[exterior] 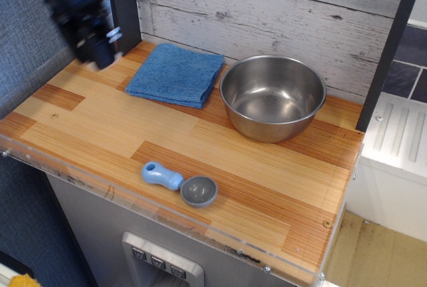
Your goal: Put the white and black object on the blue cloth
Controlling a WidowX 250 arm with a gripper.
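A wooden counter (200, 147) of light and reddish strips, with a clear plastic edge along the front and screws at the corners. Behind it a wall of whitewashed, weathered planks (280, 7); on the left a blue-grey textured panel (27, 53); on the right a dark upright post (390, 47), then dark tiles and a white ribbed surface (400, 137). Below the counter a grey front with a small row of buttons (159, 260). No readable writing or brand anywhere – the buttons too small to make out.

At the far left corner, raised above the counter, the gripper (100, 50) – black, strongly blurred, with a small white patch near its tip. Impossible to tell whether the jaws stand wide or narrow, or whether something is held between them.

Just to the right of it, the blue cloth (177, 75), folded flat against the back of the counter, nothing on top. The white and black object not clearly visible; perhaps the white patch at the gripper tip, but cannot be told.

Beside the cloth, a steel bowl (272, 97). Near the front edge, well apart from the cloth, a grey scoop with light-blue handle (180, 183).
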